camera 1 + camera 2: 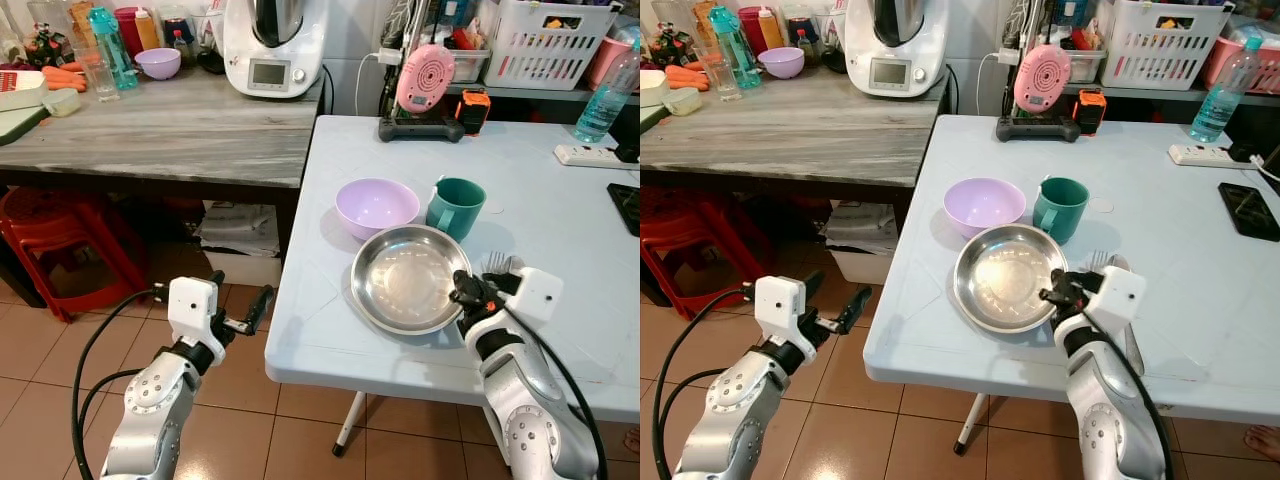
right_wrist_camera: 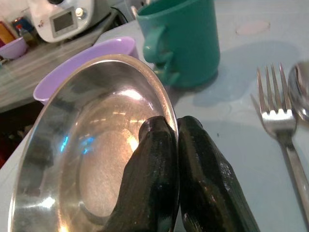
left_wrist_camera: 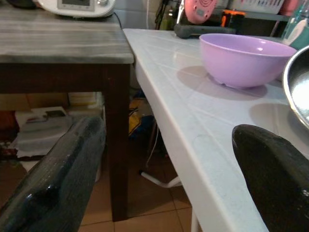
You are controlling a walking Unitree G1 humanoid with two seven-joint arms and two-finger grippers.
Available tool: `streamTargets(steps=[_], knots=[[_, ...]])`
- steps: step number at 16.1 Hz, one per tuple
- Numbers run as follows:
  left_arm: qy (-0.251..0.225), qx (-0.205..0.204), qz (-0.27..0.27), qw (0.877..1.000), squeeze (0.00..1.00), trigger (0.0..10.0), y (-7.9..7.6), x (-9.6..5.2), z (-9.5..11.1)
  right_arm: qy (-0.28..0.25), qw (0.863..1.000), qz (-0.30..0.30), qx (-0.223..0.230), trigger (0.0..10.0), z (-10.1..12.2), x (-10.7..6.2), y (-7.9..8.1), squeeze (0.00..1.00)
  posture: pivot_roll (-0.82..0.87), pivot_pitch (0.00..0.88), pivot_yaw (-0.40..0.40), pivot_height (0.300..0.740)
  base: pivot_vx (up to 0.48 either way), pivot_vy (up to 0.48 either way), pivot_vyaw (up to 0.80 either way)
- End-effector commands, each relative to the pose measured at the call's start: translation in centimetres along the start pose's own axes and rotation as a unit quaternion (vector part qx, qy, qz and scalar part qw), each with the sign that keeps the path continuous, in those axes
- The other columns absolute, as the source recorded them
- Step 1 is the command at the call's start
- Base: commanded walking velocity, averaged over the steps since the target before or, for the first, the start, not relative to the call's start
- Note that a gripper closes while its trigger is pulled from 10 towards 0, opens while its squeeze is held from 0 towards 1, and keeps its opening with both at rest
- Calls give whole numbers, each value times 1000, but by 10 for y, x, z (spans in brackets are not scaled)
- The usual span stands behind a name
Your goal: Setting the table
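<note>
1. Two benches side by side: a white bench point(image 1: 560, 230) carrying the place setting, and a grey wood-grain bench point(image 1: 170, 130) to its left with a white kitchen appliance point(image 1: 272, 45), bottles and a small purple bowl.
2. Red stools point(image 1: 70, 240) stacked under the grey bench, on a tiled floor.
3. White basket point(image 1: 550, 40) on a shelf at the back; pink round device point(image 1: 425, 78) at the white bench's far edge.
4. Steel plate point(image 1: 405, 278) near the front edge of the white bench.
5. Lilac bowl point(image 1: 376, 205) just behind the plate, green mug point(image 1: 455, 207) beside it to the right.
6. Right hand point(image 2: 175, 140): fingers pressed together, clamped on the plate's right rim.
7. Left hand point(image 1: 240, 310): fingers spread apart, holding nothing, off the bench's left edge above the floor.
8. Fork point(image 2: 282, 121) and spoon right of the plate, close by the right hand.
9. Clear bottle, power strip and black phone toward the far right.
</note>
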State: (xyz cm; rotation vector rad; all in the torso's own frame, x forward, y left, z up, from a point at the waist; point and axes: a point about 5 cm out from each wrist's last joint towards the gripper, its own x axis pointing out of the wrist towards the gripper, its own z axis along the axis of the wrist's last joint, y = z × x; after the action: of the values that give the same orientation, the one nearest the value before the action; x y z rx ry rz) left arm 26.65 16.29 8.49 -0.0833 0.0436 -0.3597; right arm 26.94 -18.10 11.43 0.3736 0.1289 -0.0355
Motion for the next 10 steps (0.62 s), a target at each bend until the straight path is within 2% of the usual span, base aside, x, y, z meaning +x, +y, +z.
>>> streamTargets(steps=[1,10], knots=[[-7,-2,12,1000,0,10000,5,2,3,-3,1000,1,0,10000,-1,-2,0,0,31,0,-1,740,0,247,0],[-16,-6,17,1000,0,10000,4,9,6,-11,1000,3,-6,10000,-3,-2,2,0,28,0,4,740,0,323,0]])
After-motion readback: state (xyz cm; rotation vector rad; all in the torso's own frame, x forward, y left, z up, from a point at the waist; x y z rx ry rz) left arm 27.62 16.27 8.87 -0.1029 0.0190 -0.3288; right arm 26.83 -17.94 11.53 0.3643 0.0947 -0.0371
